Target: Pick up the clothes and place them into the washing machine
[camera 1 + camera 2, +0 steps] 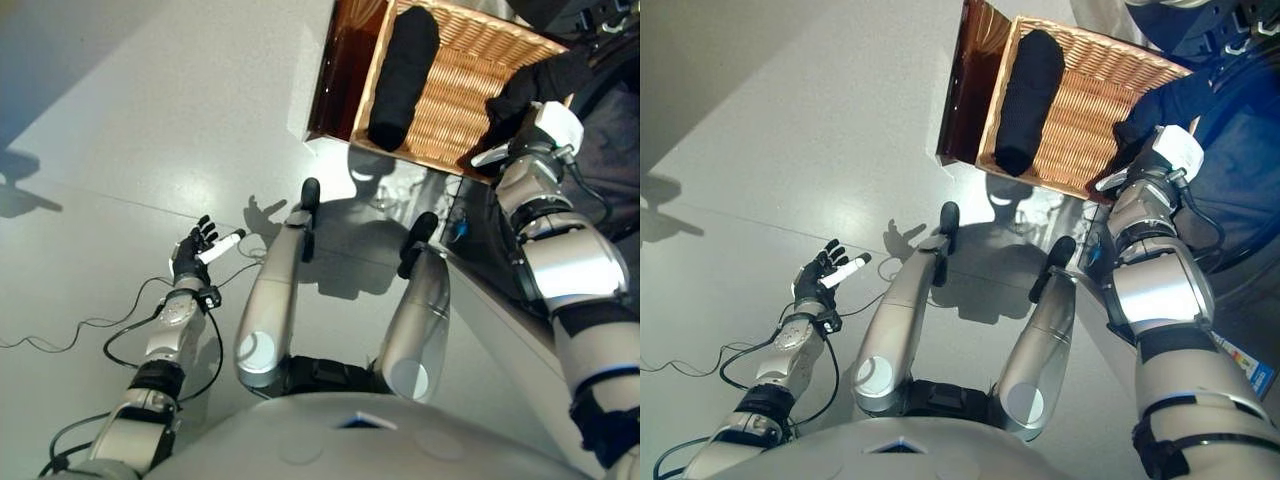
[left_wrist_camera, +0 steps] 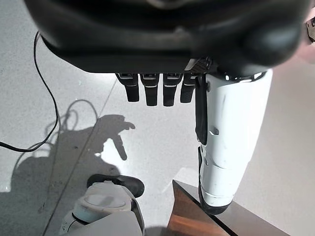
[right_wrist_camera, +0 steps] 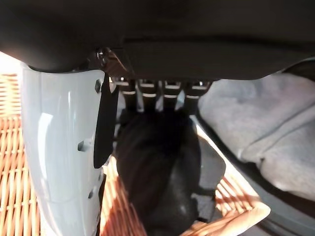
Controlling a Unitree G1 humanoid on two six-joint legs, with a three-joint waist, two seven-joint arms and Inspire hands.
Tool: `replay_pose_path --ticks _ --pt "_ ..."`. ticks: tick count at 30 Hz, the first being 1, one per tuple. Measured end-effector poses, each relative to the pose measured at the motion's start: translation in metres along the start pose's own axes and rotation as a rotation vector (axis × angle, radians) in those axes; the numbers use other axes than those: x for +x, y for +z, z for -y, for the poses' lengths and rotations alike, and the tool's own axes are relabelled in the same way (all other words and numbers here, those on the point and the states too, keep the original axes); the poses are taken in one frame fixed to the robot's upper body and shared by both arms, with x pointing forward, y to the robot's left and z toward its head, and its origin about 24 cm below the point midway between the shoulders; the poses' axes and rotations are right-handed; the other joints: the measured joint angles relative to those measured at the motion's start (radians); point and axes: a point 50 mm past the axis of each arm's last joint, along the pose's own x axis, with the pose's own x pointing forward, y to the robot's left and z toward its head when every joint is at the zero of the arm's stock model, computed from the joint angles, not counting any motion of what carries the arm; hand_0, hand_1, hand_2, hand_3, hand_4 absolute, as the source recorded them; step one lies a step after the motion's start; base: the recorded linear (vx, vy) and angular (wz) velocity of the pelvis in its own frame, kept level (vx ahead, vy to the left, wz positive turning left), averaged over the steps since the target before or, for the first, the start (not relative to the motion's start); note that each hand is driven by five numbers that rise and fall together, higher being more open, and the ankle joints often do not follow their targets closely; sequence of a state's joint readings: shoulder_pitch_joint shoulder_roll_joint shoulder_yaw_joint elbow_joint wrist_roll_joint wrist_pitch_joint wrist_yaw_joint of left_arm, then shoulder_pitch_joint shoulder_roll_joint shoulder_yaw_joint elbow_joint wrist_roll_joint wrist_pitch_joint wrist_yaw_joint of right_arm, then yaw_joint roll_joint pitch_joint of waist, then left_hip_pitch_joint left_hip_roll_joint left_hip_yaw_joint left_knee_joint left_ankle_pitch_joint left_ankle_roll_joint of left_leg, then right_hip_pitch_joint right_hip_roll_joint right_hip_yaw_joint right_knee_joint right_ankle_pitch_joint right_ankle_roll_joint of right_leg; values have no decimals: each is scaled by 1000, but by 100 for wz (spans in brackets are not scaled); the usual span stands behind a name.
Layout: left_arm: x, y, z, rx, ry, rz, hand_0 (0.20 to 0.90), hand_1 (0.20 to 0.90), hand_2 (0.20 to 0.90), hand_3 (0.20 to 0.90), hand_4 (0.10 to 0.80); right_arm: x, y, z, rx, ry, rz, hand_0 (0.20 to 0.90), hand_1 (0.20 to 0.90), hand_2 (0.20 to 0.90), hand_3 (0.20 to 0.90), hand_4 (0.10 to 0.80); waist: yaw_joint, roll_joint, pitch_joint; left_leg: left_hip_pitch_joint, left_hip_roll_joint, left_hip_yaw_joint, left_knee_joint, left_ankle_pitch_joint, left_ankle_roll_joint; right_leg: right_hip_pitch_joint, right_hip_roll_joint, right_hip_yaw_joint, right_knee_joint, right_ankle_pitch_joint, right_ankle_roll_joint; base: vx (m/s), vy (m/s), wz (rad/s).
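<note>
The right hand reaches a dark garment at the wicker basket rim; its fingers' grip is hidden. A black roll lies lengthwise inside. The left hand hangs open.

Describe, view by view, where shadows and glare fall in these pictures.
Left eye view: the left hand casts a finger-shaped shadow on the pale floor. Left wrist view: that shadow shows again, on a glossy floor. Right wrist view: sunlight stripes the wicker basket, while the dark garment stays in shade.
</note>
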State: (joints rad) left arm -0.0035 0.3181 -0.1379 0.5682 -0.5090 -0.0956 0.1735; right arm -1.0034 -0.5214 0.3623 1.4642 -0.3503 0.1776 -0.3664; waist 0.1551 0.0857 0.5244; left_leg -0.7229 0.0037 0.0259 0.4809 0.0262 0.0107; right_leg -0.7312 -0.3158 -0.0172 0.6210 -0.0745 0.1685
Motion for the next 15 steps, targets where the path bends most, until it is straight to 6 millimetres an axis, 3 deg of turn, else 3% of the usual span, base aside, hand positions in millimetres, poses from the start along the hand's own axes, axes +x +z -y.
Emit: replay_pose_path --ticks 4,9,12,13,14,15 --pt "0 6 1 -7 -6 23 900 900 900 900 800 1 1 3 5 -12 9 900 900 900 900 800 -4 2 3 -31 0 1 51 -17 -1 -32 0 7 54 -22 -15 -36 -28 2" --pt "-2 12 -2 -6 -8 54 900 900 900 900 800 1 1 5 6 -18 16 900 900 900 900 800 -5 2 7 -122 5 -14 283 -115 -15 -115 1 38 276 -128 -30 -32 -28 2" --pt "-3 15 -2 -9 -9 66 900 900 900 900 800 2 5 9 -2 -38 40 900 900 900 900 800 -6 1 10 -188 19 -33 395 -157 -23 -177 6 51 388 -175 -21 -12 -10 0" --pt "-3 15 -2 -9 -11 67 900 900 900 900 800 2 7 10 -3 -44 48 387 387 387 387 433 -5 0 10 -205 20 -39 409 -160 -27 -194 9 53 404 -176 -23 -9 -19 4" --pt "-3 15 -2 -9 -12 66 900 900 900 900 800 3 9 12 -5 -50 56 200 200 200 200 300 -4 -1 10 -219 19 -45 417 -161 -30 -210 11 55 416 -177 -24 -10 -28 4" --pt "-4 15 -2 -8 -12 64 900 900 900 900 800 3 10 13 -7 -54 61 200 200 200 200 300 -3 -2 11 -227 20 -49 419 -162 -31 -221 12 57 423 -178 -26 -2 -32 5"
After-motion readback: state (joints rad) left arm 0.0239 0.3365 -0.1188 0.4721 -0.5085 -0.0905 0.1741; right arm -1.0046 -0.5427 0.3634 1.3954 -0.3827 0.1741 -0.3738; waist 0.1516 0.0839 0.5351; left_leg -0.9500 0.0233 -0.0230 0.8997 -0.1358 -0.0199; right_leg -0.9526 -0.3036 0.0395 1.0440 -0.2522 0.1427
